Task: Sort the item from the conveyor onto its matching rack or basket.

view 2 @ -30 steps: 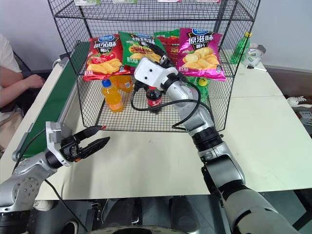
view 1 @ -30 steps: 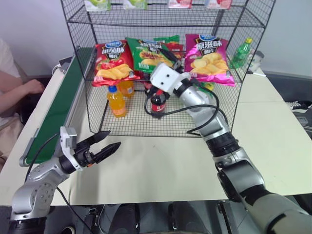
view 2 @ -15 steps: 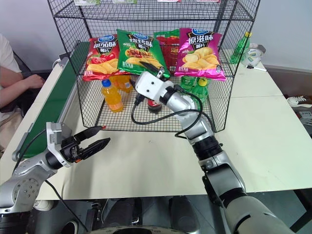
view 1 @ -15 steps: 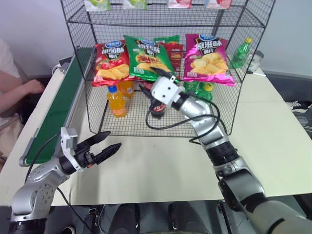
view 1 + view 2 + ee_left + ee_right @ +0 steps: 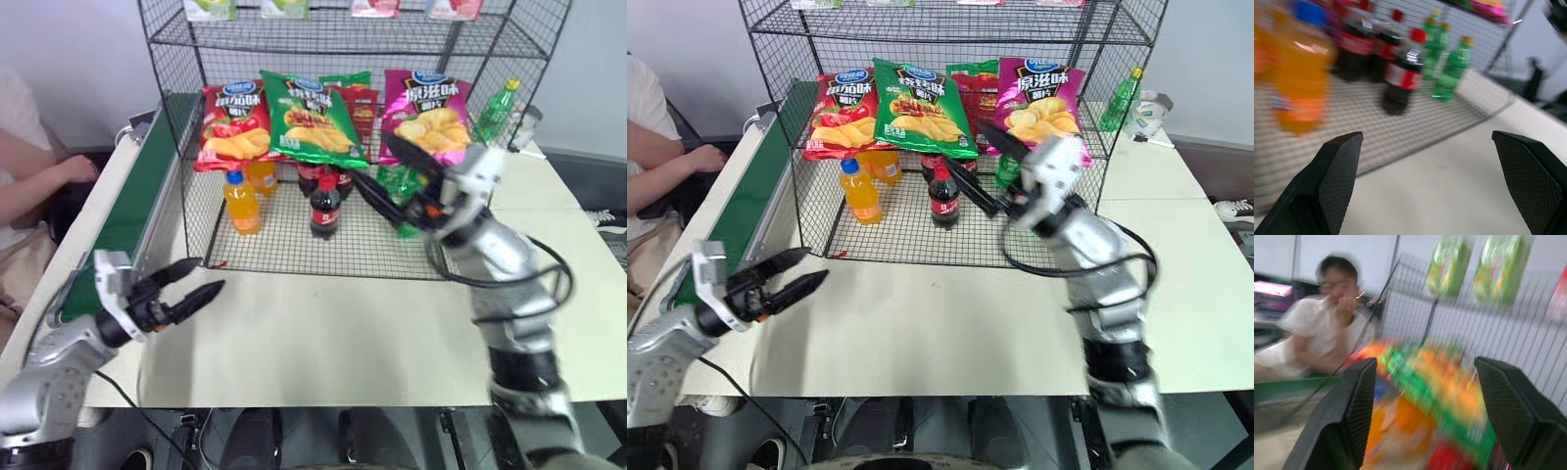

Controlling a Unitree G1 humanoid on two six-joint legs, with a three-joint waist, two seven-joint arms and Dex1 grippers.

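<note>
The item, a glossy green chip bag (image 5: 313, 117), lies propped on the middle tier of the black wire rack (image 5: 191, 196), between a red bag and a magenta bag. My right gripper (image 5: 389, 176) hangs open and empty at the rack's front right, clear of the green bag. In the right wrist view its fingers (image 5: 1347, 401) frame the blurred green bag (image 5: 1440, 387). My left gripper (image 5: 207, 275) is open and empty over the table in front of the rack's left corner, beside the dark-green conveyor (image 5: 132, 211). No item shows on the visible stretch of belt.
A red chip bag (image 5: 233, 122) and a magenta chip bag (image 5: 436, 108) flank the green one. Orange bottles (image 5: 240, 201), cola bottles (image 5: 324, 208) and green bottles (image 5: 1449, 73) stand on the bottom tier. A person (image 5: 39, 176) sits left of the conveyor.
My right gripper has drawn back out of the rack to the right and rolled, leaving the green bag on the tier. My left gripper has drifted slightly left. The camera has shifted.
</note>
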